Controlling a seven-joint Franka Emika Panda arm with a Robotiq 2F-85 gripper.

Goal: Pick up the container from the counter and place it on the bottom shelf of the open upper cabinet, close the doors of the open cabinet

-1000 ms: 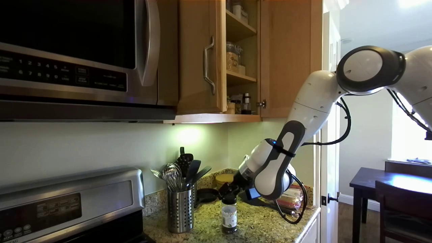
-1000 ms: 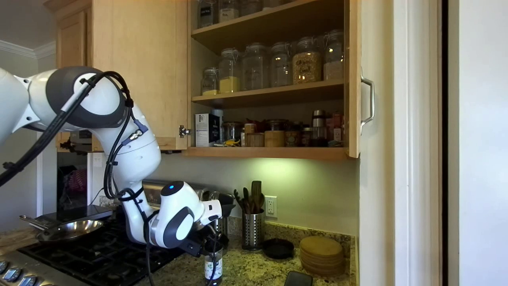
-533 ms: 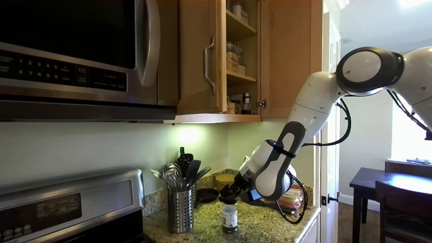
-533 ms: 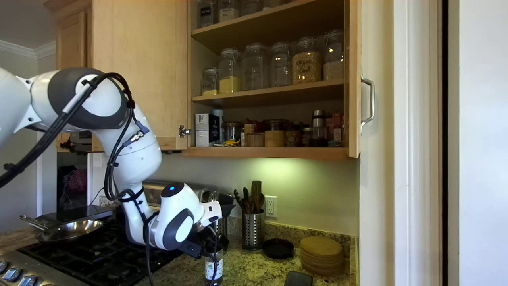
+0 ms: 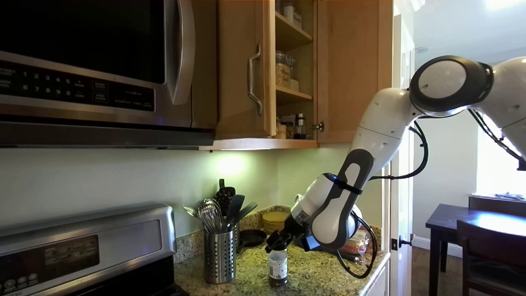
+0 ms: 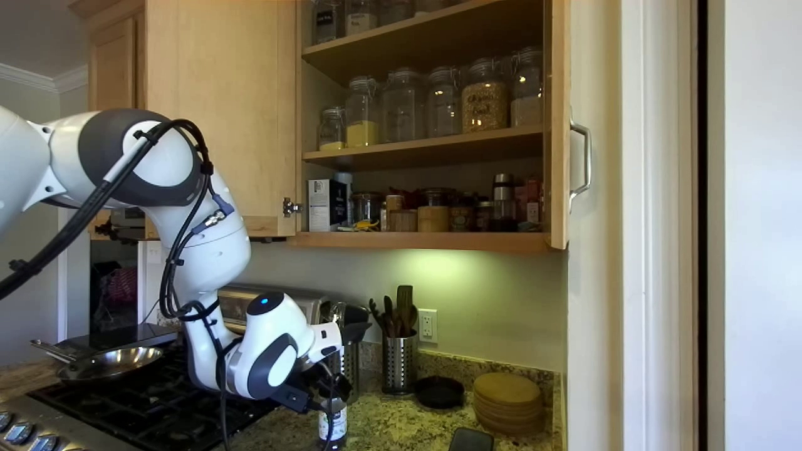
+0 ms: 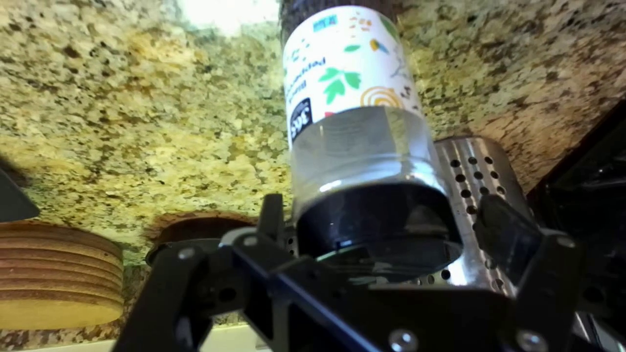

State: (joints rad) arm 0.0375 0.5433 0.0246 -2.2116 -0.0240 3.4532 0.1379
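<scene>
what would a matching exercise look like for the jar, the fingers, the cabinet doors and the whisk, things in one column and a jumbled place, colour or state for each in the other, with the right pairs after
Things
1. jar
2. fingers
3. cabinet doors
4. whisk

Places, colours, states
a. standing in a perforated steel holder
b. pale-labelled, on the granite counter
c. honey wood, swung open
d. black, spread apart

Right pairs: 1-b, 2-d, 3-c, 4-a
</scene>
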